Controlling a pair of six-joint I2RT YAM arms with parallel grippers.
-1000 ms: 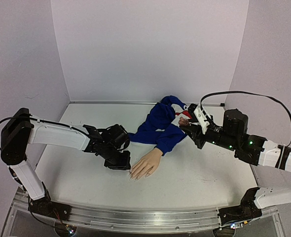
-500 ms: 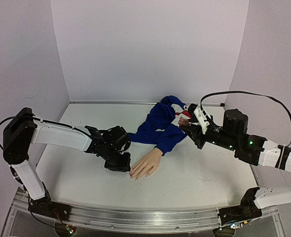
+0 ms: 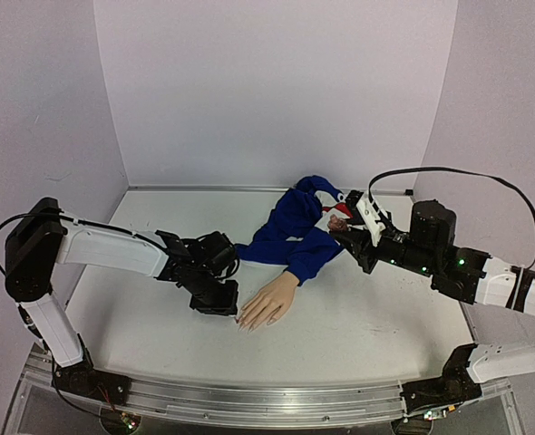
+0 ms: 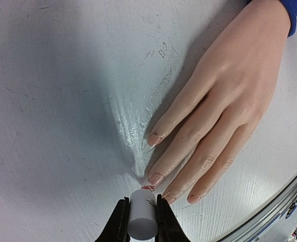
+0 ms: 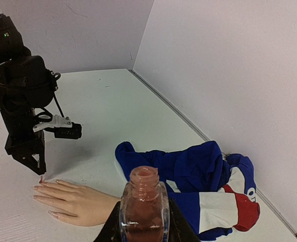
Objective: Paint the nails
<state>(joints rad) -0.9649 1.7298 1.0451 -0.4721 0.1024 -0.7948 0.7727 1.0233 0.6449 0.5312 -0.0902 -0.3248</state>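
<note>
- Your left gripper (image 4: 141, 214) is closed on the white cap (image 4: 142, 218) of the brush; the cap stands between the two fingers and points down toward the counter (image 4: 53, 126).
- The small reddish brush tip (image 4: 148, 187) under the cap is at the end of the middle finger, just beside its nail; I cannot tell if it really touches the nail or only the counter next to it.
- The mannequin hand (image 4: 224, 101) lies flat on the counter, palm down, fingers a little spread; in the top view it is near the middle of the counter, just to the right of your left gripper.
- The nails (image 4: 156, 178) are at the finger ends that face the near edge; some of them show thin pinkish marks, and the index nail has one line across it.
- Your right gripper (image 5: 143, 229) is closed around the polish bottle (image 5: 143, 206); the bottle is upright, has no cap on it, and holds pinkish polish.
- The blue sleeve (image 3: 308, 256) goes from the wrist up to a crumpled blue garment (image 3: 295, 217) near the back wall; your right gripper is just beside this garment, well apart from the nails.
</note>
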